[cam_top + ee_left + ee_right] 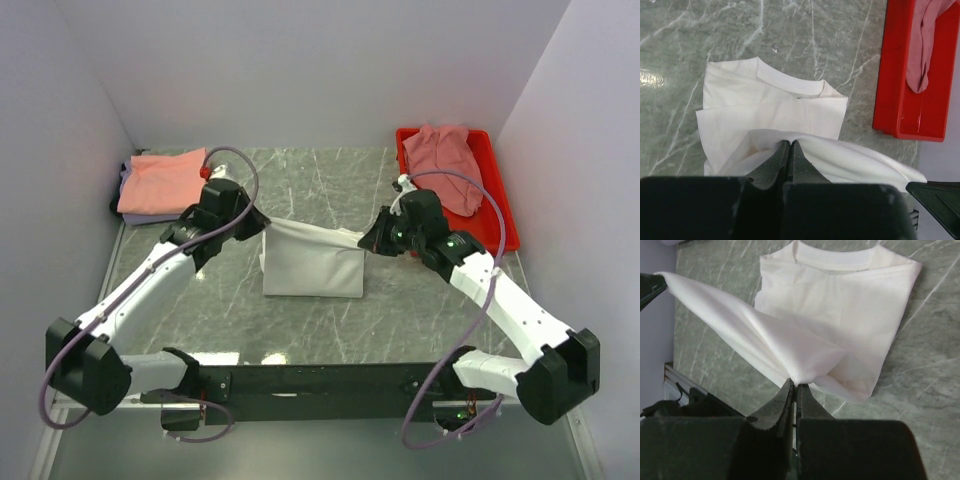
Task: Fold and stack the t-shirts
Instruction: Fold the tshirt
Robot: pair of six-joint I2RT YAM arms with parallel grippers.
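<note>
1. Mid-fold on the white t-shirt (312, 268): lower part flat at the centre of the table (400, 320), one edge lifted and stretched taut between both arms.
2. Left gripper (790, 146) clenched on one end of that raised edge, right gripper (795, 386) pinched tight on the other (cloth bunched right at the tips).
3. Next, likely: carrying the edge across in step, laying it over the flat part, then letting go. Even tension needed, or a skewed crease.
4. Elsewhere: salmon-orange t-shirt (160, 180) stacked far left, dusty-pink t-shirt (445, 150) in the red tray (503, 205).

The white tee (312, 270) lies half-folded in the middle, far edge lifted taut. A salmon-orange tee (165, 180) sits folded far left. A dusty-pink tee (445, 160) lies crumpled far right.
</note>
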